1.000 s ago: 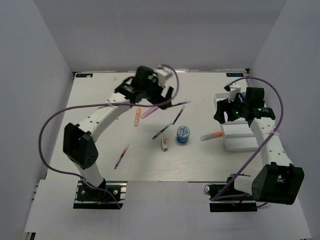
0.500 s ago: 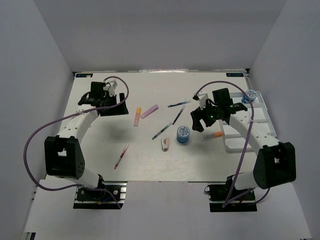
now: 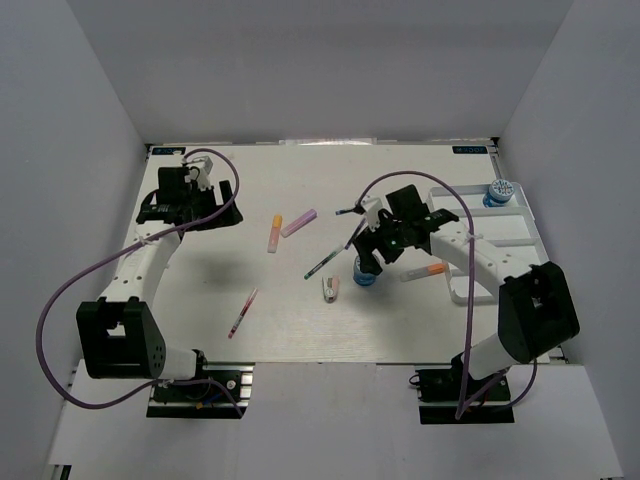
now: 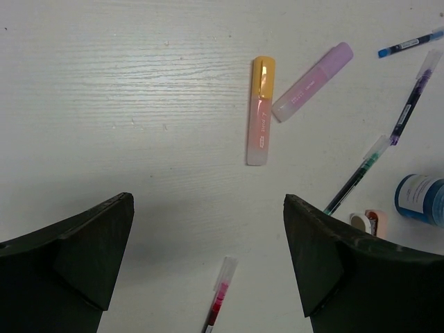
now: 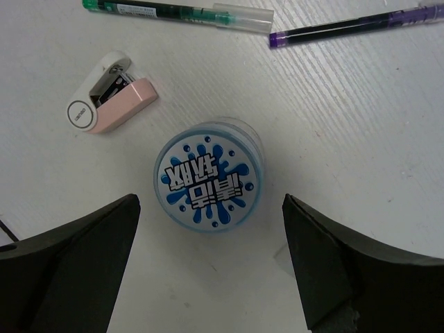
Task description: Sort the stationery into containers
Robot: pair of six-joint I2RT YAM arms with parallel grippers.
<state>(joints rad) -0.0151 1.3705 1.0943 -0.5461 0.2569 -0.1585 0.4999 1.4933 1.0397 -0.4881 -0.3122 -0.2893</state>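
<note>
My right gripper [image 3: 372,252] hangs open above a round blue-lidded jar [image 5: 208,182], its fingers [image 5: 76,263] wide on either side and touching nothing. Around the jar lie a pink-white stapler, a green pen [image 5: 180,12] and a purple pen [image 5: 347,26]. My left gripper [image 3: 205,213] is open and empty at the far left, high over the table. Its view takes in an orange-capped highlighter [image 4: 260,118], a pink-purple highlighter [image 4: 312,82], a blue pen [image 4: 409,43] and a red pen [image 4: 218,298]. The white tray [image 3: 500,240] stands at the right.
A second blue-lidded jar [image 3: 499,192] stands in the tray's far right corner. An orange highlighter [image 3: 425,270] lies on the table against the tray's left side. Purple cables loop over both arms. The table's side edges lie close to each arm.
My left arm has swung from the table's middle back to the far left. My right gripper has left the tray, where a jar now stands, and moved left over the other jar.
</note>
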